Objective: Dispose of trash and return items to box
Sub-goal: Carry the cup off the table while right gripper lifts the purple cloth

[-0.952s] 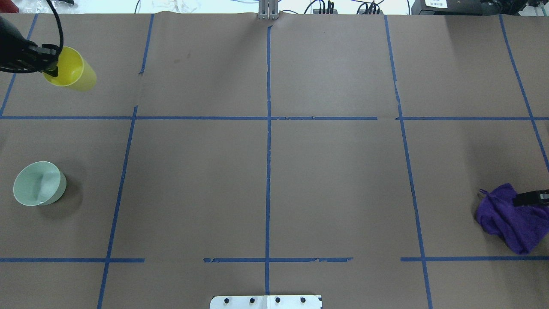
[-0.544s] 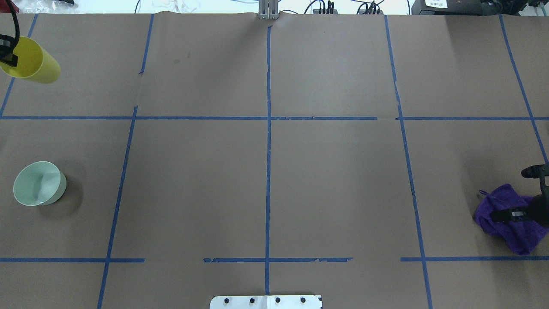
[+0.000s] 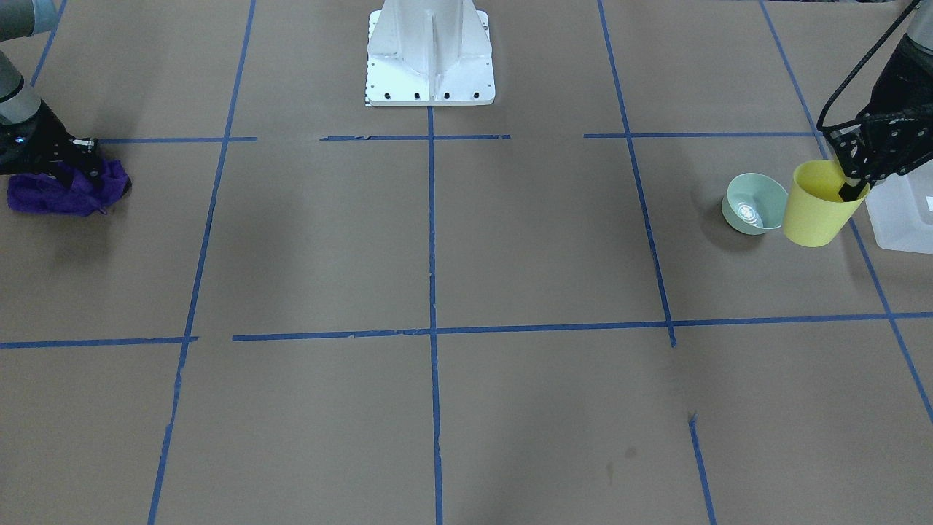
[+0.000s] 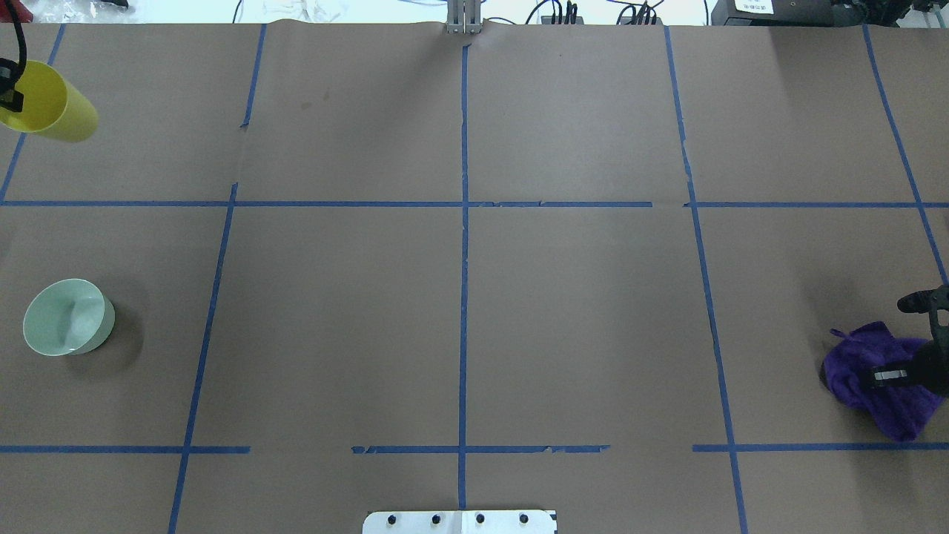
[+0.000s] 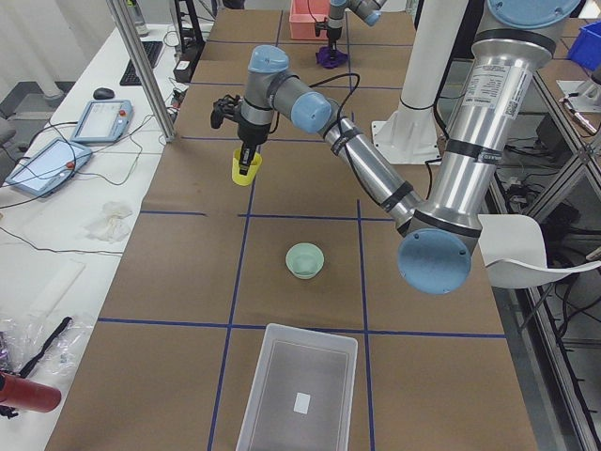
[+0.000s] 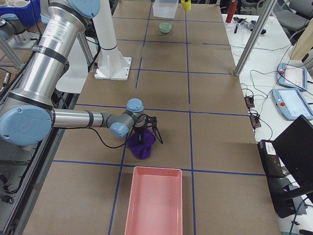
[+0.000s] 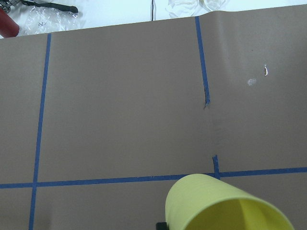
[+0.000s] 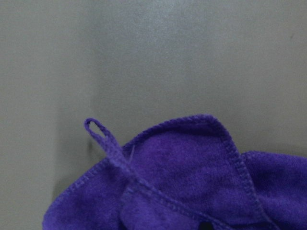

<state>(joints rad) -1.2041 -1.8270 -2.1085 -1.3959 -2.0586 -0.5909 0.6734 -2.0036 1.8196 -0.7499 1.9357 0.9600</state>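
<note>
My left gripper (image 3: 849, 191) is shut on the rim of the yellow cup (image 3: 820, 204) and holds it upright above the table; the cup also shows at the far left of the overhead view (image 4: 48, 104) and in the left wrist view (image 7: 225, 206). The frosted box (image 5: 300, 395) stands at the table's left end, beside the cup in the front view (image 3: 904, 211). The mint bowl (image 4: 67, 317) sits upright on the table between them. My right gripper (image 4: 890, 374) is down on a crumpled purple cloth (image 8: 192, 182), its fingers spread in the exterior right view (image 6: 144, 134).
A pink tray (image 6: 154, 200) lies at the table's right end, just past the cloth. The white robot base (image 3: 430, 51) stands at the near middle edge. Blue tape lines grid the brown table cover. A metal post (image 5: 141, 66) rises at the far middle edge.
My left gripper has carried the yellow cup leftward, to the edge of the overhead view. My right gripper has come in from the right and lowered onto the purple cloth.
</note>
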